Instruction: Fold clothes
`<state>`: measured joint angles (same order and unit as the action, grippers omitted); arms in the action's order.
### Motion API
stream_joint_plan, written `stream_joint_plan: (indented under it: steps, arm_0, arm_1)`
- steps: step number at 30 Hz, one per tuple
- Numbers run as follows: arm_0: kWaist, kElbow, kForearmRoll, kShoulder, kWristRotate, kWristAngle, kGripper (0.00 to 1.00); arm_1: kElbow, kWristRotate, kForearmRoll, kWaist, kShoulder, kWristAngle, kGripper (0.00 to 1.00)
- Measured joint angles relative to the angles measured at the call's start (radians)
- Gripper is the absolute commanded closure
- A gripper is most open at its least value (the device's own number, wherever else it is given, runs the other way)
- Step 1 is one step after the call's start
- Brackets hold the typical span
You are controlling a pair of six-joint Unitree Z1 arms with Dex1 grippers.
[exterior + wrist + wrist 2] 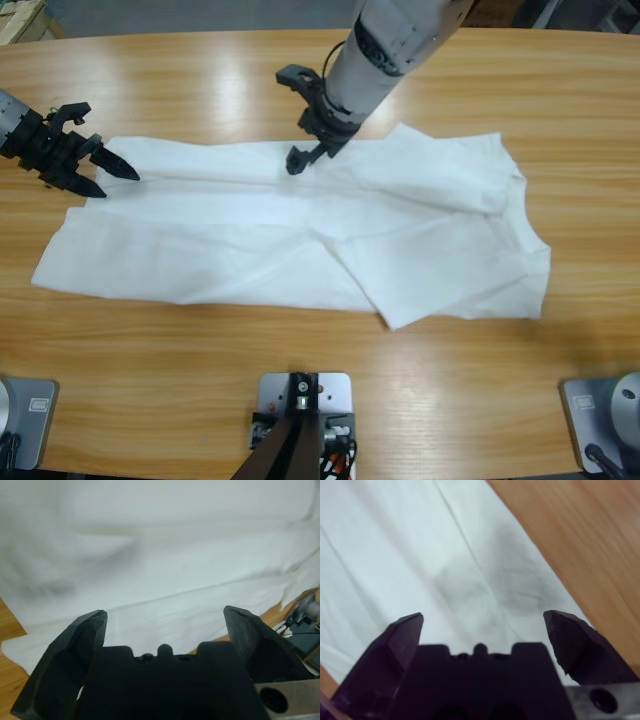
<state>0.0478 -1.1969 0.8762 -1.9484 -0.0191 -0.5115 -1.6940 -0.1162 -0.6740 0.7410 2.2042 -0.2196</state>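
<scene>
The high camera hangs over the tabletop (150, 390) and looks straight down from far enough to take in the whole shirt (250, 240). My left wrist camera sits behind my left claw (118, 180) at the 9 o'clock edge and faces low across the shirt toward 3 o'clock. My right wrist camera looks down past my right claw (306, 158), close over the shirt's 12 o'clock edge. All three views share the shirt and some bare wood.
</scene>
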Motion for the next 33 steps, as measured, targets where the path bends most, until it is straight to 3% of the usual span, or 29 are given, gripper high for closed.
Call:
stream_joint_plan:
  steps: [21, 33]
  arm_0:
    - [0.004, 0.000, 0.000, 0.000, 0.000, 0.000, 0.096]
    - [0.011, 0.000, 0.000, 0.000, 0.000, 0.000, 0.096]
  arm_1:
    - [0.083, 0.025, -0.019, 0.020, 0.009, -0.017, 0.000]
    - [-0.019, 0.050, -0.221, 0.053, -0.020, 0.032, 0.000]
